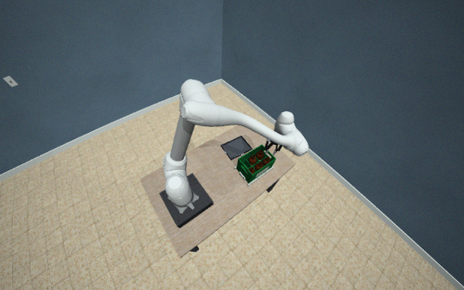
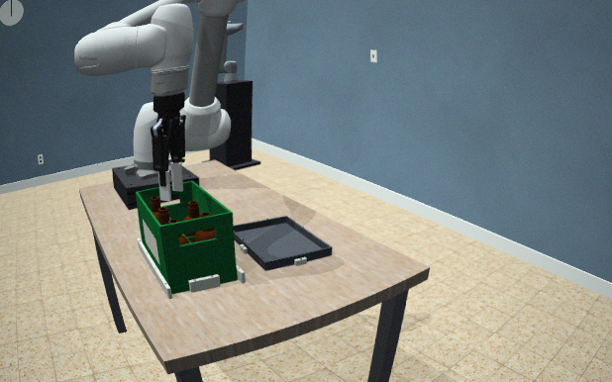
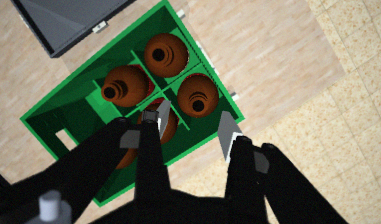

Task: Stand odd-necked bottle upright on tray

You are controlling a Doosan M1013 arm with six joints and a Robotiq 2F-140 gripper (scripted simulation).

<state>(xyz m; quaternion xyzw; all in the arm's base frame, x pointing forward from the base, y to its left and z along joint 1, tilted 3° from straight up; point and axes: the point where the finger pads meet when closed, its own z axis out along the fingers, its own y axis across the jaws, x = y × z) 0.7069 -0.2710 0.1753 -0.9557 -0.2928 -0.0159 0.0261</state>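
Note:
The green crate [image 1: 244, 170] [image 2: 204, 262] [image 3: 69, 86] stands on the table. Five brown bottles stand in its cells, among them one [image 3: 166, 55] at the top in the wrist view, one [image 3: 126, 86] to its left and one [image 3: 198, 96] below it. The other two are partly hidden behind the left finger and linkage. Differences in neck width cannot be told. My gripper [image 1: 270, 149] [image 2: 171, 194] [image 3: 194, 117] is partly open and empty. Its fingers point down above the crate, with the nearest bottle's mouth below the gap. The dark tray [image 1: 236, 147] [image 2: 283, 238] [image 3: 71, 20] lies level beside the crate and holds nothing.
Low white blocks [image 2: 204, 283] [image 3: 99, 27] stand on the table [image 1: 215, 180] [image 2: 313, 292] around the crate and tray. The crate's tall walls and inner dividers surround the bottles. The dark base plate [image 1: 196, 210] under the arm is at the table's other end.

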